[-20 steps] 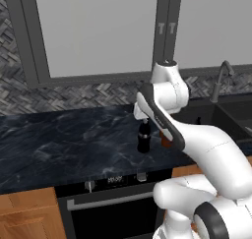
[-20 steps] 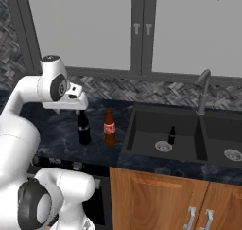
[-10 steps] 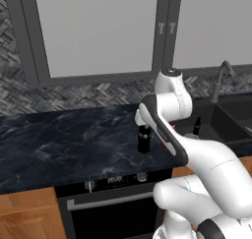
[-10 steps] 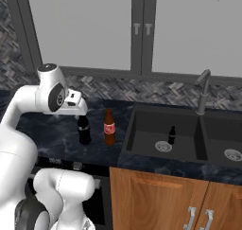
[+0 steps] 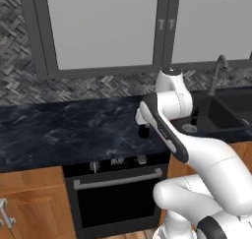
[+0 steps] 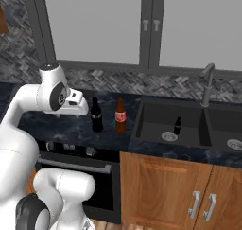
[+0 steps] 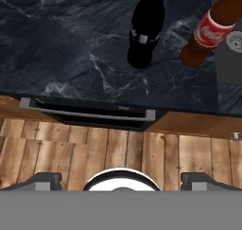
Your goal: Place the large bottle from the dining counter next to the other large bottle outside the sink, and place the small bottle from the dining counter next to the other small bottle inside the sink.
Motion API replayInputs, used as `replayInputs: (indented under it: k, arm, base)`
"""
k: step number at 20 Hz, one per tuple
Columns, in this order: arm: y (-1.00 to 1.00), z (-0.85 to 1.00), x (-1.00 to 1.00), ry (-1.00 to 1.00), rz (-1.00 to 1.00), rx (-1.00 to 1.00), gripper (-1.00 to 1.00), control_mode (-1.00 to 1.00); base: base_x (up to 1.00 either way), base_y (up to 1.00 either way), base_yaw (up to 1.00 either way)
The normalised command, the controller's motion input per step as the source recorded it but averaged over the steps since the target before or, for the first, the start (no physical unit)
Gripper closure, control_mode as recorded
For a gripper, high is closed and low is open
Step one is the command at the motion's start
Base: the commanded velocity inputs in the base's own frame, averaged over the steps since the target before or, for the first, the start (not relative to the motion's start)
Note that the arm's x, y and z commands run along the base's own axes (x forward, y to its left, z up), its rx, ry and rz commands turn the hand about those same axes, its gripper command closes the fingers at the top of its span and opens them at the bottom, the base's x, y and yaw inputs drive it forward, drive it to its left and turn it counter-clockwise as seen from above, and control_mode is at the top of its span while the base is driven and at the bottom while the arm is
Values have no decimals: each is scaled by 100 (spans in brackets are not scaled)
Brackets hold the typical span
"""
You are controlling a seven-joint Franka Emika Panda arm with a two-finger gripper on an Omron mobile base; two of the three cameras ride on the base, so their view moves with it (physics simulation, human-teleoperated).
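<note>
The black large bottle (image 6: 96, 114) stood on the dark marbled counter (image 6: 52, 120) just beyond the claw (image 6: 83, 108), apart from it. The brown red-labelled bottle (image 6: 120, 115) stood beside. The claw was open.

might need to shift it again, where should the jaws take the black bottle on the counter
Grip the black bottle around its narrow neck or upper body, coming down from above, with the fingers pointing down. It stands upright on the counter, and the brown bottle stands close on its sink side, but that flank looks wide enough for a finger.
</note>
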Motion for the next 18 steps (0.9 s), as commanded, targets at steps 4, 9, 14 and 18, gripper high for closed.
replayInputs:
  k: [4, 9, 14, 18]
  arm:
    - [0, 0, 0, 0, 0, 0, -100, 100]
    - [0, 0, 0, 0, 0, 0, -100, 100]
    - [0, 0, 0, 0, 0, 0, -100, 100]
    - [0, 0, 0, 0, 0, 0, -100, 100]
  base:
    - [-23, 26, 33]
    - [-9, 2, 79]
    - [-1, 37, 90]
    - [0, 60, 86]
